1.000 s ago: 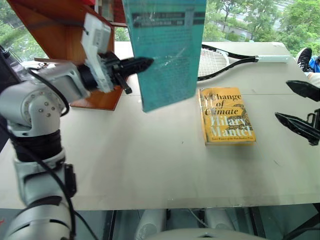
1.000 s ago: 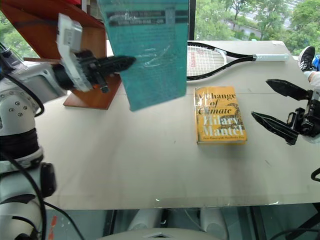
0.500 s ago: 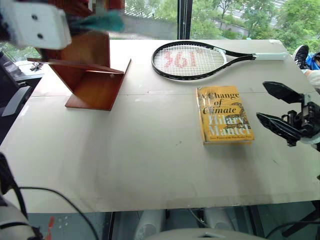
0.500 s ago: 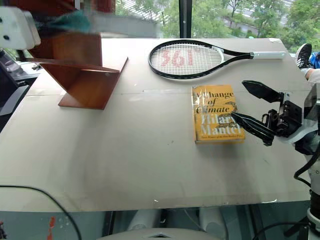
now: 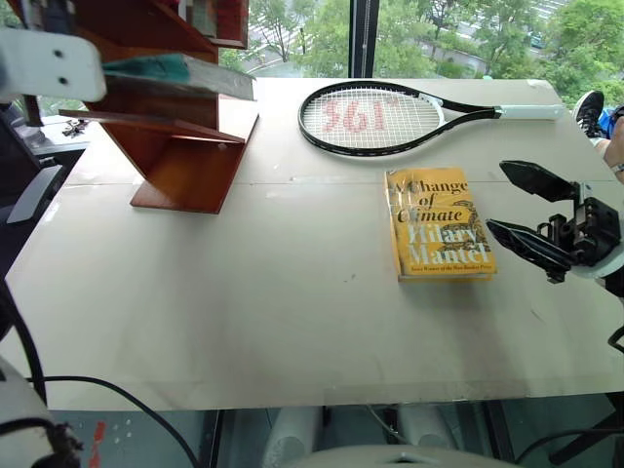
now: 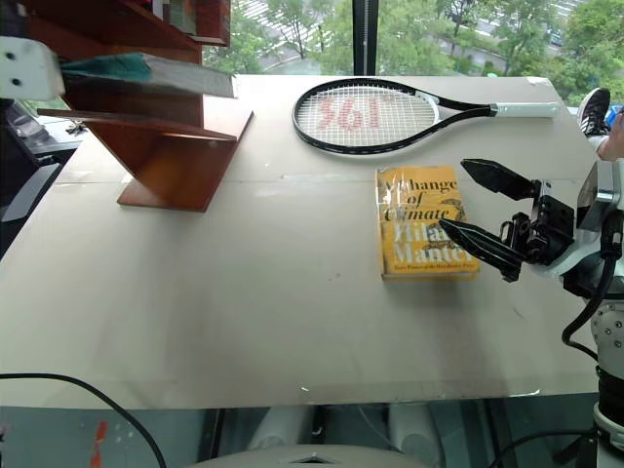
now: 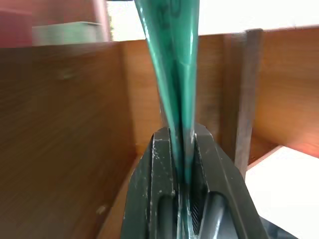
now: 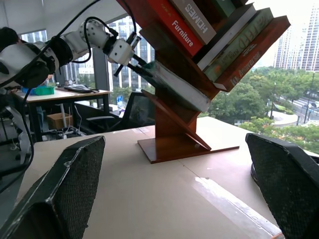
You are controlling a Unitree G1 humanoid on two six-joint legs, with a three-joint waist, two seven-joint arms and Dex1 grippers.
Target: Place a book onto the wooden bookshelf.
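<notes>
Book [image 5: 175,73] at wooden bookshelf [image 5: 185,166]

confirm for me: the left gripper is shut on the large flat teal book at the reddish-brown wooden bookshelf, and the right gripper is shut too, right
Not quite: the right gripper is open, its two black fingers spread wide beside the yellow book in the right eye view. The left gripper is indeed shut on the large flat teal book at the reddish-brown wooden bookshelf.

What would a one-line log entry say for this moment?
left gripper: shut on teal book | book: at wooden bookshelf | right gripper: open, beside yellow book
</notes>
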